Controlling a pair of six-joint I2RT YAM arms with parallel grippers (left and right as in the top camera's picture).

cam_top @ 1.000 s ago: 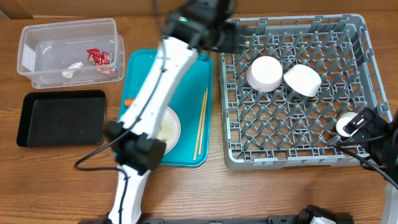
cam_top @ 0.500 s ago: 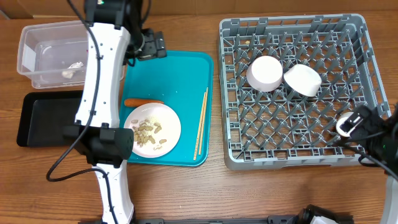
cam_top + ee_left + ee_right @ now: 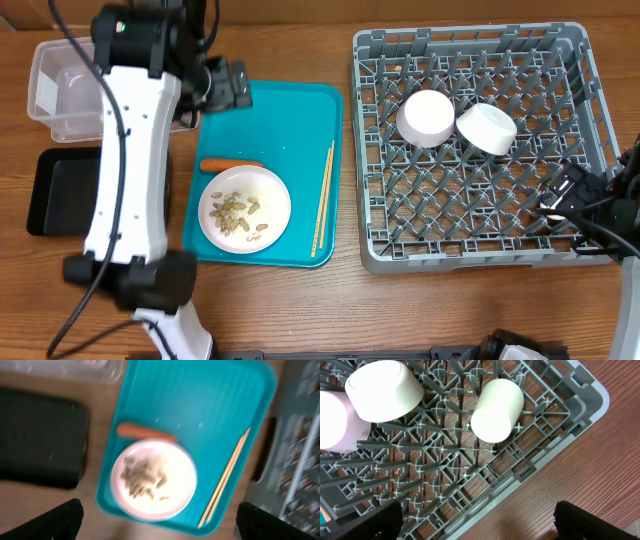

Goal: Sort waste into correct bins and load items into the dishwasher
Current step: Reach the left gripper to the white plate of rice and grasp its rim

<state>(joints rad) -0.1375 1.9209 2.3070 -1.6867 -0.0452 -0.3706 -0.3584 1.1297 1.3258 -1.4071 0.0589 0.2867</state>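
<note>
From above, the left gripper [image 3: 228, 85] hangs over the upper left corner of the teal tray [image 3: 290, 110]. It holds nothing. The right gripper [image 3: 578, 195] is at the right edge, over the grey rack [image 3: 470, 252]. Two white bowls [image 3: 427, 118] lie side by side in the upper middle of the rack, and there is lots of room around them. The plate [image 3: 272, 195] sits on the lower left of the teal tray with tan scraps [image 3: 238, 212] on it. The carrot [image 3: 231, 164] is just above the plate, and the chopsticks [image 3: 322, 200] lie to its right. The clear tub [image 3: 50, 90] and the black tray [image 3: 50, 195] are on the far left, partly behind the white arm [image 3: 130, 180]. The table [image 3: 400, 310] is flat brown wood.

The left wrist picture is blurry. The fingers [image 3: 55, 520] show in the two bottom corners, wide apart, with nothing between them. The carrot looks hard and round, so it may roll. A pinch across its middle seems best. The plate looks smooth and easy to break, so its rim is the place to grab. Tip it and the scraps will likely slide off. The chopsticks look thin and light and lie flat, so they may be hard to pinch.

From the right wrist, the cup [image 3: 497, 404] lies on its side in the rack, in the upper middle of the picture. This gripper is wide open too, and it is empty.
</note>
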